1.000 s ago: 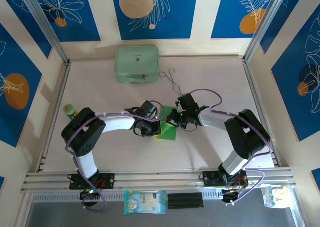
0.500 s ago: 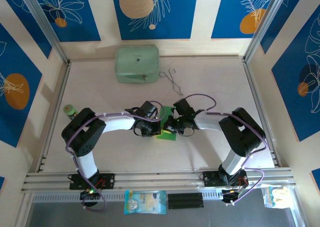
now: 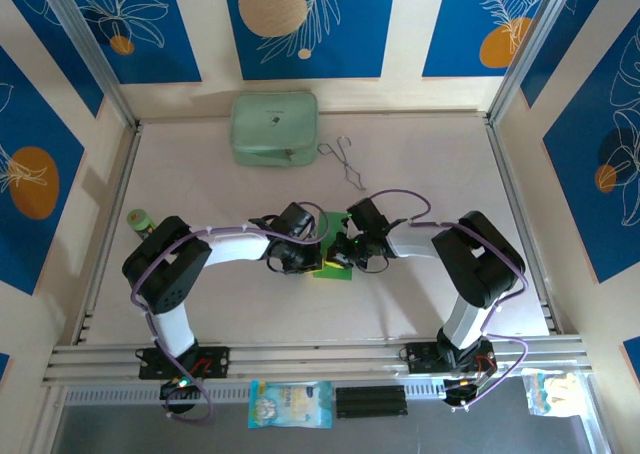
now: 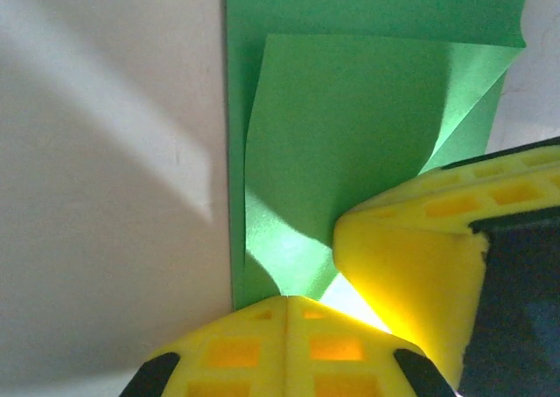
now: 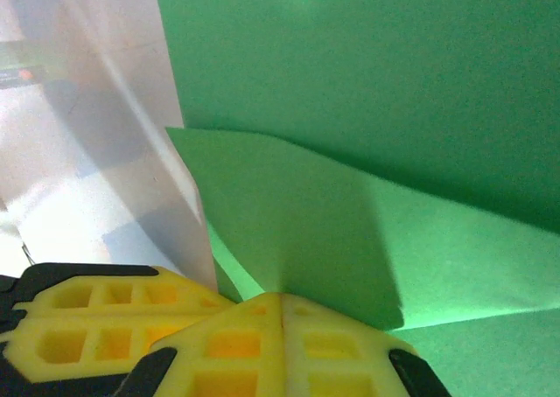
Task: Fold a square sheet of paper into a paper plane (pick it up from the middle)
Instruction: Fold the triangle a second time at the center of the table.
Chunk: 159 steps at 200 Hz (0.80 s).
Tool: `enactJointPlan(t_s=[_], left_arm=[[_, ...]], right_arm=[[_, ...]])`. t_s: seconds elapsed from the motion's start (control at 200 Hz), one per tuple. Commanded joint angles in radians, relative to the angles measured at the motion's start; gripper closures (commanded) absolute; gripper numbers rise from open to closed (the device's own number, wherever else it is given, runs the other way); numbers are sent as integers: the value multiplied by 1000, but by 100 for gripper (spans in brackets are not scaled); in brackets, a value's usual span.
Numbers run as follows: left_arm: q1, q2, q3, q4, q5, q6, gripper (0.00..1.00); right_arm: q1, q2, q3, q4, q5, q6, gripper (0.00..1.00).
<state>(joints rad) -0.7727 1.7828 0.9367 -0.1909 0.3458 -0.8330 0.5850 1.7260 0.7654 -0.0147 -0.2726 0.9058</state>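
Observation:
The square sheet of paper [image 3: 332, 270] is bright green and lies partly folded on the table's middle, mostly covered by both gripper heads. In the left wrist view a raised flap [image 4: 350, 135] of it curls over the flat layer. My left gripper [image 4: 285, 299] is shut, its yellow tips pressed together at the flap's near edge. A yellow finger [image 4: 411, 275] of the right gripper stands just beside it. In the right wrist view my right gripper [image 5: 282, 296] is shut too, tips on a folded layer of the paper [image 5: 367, 73]. From above, the left gripper [image 3: 316, 254] and right gripper [image 3: 344, 252] nearly touch.
A pale mint case [image 3: 274, 127] sits at the back of the table, with thin wire tongs [image 3: 345, 162] to its right. A small green bottle [image 3: 139, 218] stands at the left edge. Metal rails [image 3: 300, 359] run along the near edge.
The right gripper has come down onto the paper, close up against the left gripper. The left arm has stayed put.

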Motion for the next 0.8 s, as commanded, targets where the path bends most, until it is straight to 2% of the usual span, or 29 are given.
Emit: enactJointPlan(t_s=[0.0,0.195,0.425,0.6,0.79], left_arm=[[-8,42,-55,-145,-53,5,100],[-9,64,-76,-124,-25,8,100],[-8,66,-68,-98,-5,9,100],[-8,26,61,-120,52,42,100],[-8,-23,166,-126,35,41,97]], right_arm=[[-75,27,-23,-10,59,-50,100],[-202,23,-22,8,32,-80,100],[-307,-18,-13,-16,30,-105,100],[-305,-169,-11,-71,30,-114,100],[-260,-289,-69,-89,36,-73,91]])
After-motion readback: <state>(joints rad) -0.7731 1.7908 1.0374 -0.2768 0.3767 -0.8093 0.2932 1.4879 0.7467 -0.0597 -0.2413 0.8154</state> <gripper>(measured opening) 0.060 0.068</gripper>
